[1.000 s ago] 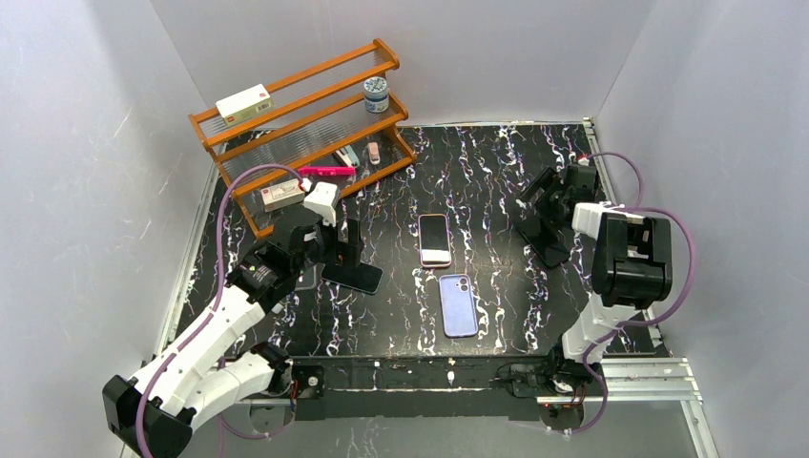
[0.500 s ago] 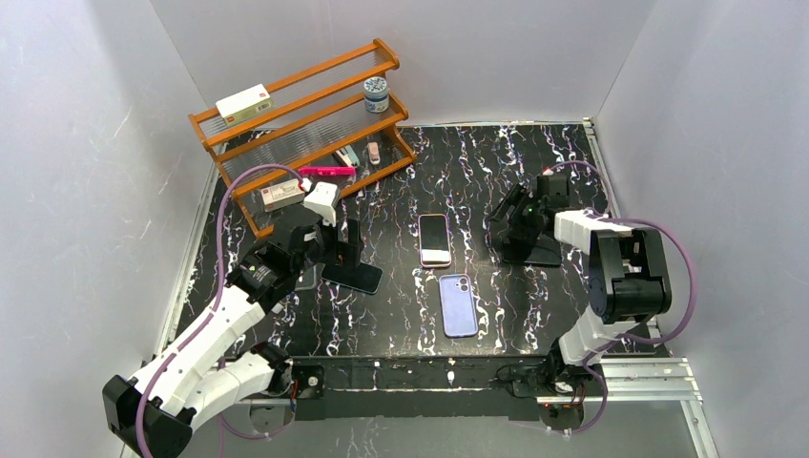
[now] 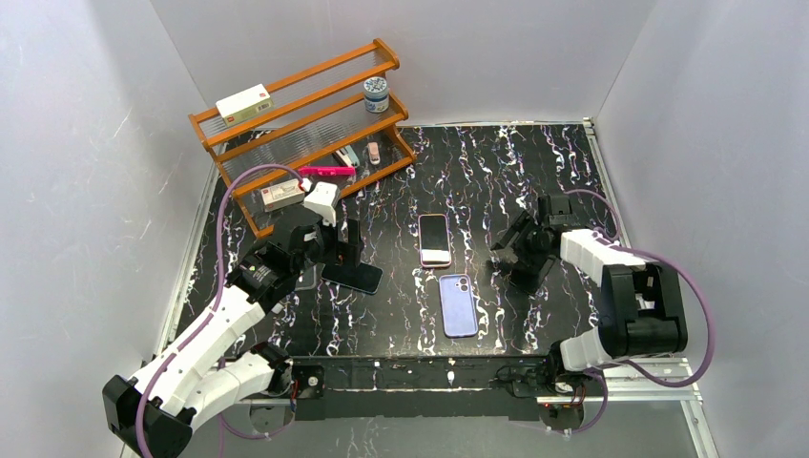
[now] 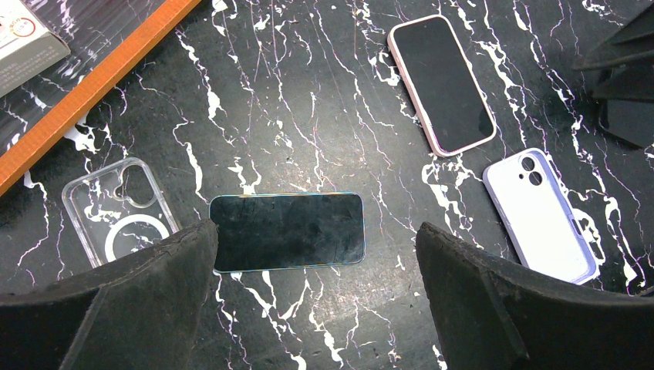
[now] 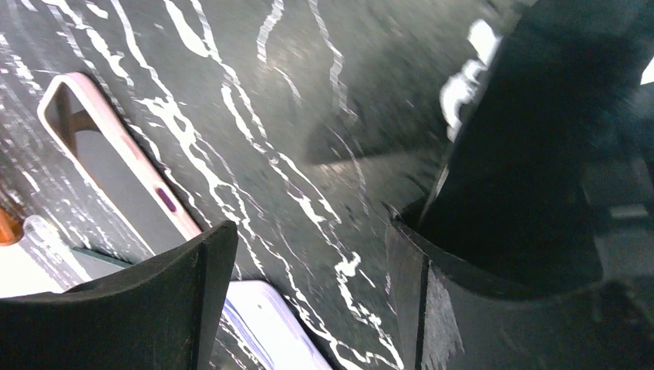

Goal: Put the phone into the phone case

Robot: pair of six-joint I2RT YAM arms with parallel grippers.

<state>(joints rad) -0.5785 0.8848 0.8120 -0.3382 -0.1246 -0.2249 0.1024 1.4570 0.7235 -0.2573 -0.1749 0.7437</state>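
Bare black-screened phone [image 4: 287,231] lies flat, screen up, on black white-veined marbled table [image 3: 477,162]. Left gripper [image 3: 345,250] hangs over this phone, fingers [image 4: 139,301] wide apart, one past each short end, holding nothing. Clear plastic phone case [image 4: 116,220] sits just left of phone, not touching. Pink-rimmed phone [image 3: 434,239] and lilac phone case [image 3: 458,303] lie to its right. Right gripper [image 3: 515,258] is farther right, fingers [image 5: 154,301] apart, empty. Orange wooden rack [image 3: 305,114] stands behind phone.
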